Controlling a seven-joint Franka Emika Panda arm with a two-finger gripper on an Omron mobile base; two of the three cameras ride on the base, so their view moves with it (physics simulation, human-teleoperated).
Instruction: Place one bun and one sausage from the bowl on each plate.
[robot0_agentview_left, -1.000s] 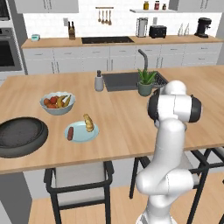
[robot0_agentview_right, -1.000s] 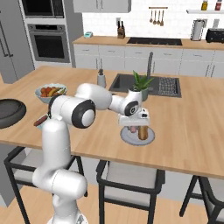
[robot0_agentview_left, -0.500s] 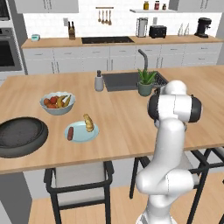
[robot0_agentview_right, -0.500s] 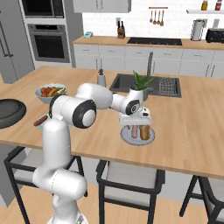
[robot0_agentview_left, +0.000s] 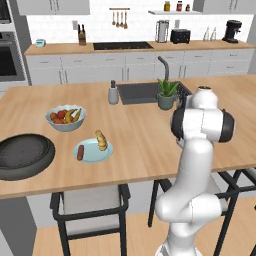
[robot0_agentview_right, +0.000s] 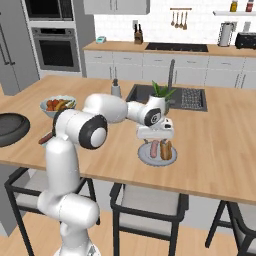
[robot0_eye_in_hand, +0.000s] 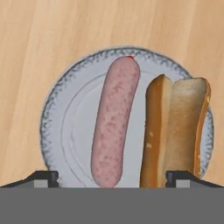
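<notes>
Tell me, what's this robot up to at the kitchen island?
It is getting ready to lift hot dog parts off a plate. Its gripper hangs open just above one plate, where a sausage and a bun lie side by side. The other plate near the dark bowl also holds one of each.
</notes>
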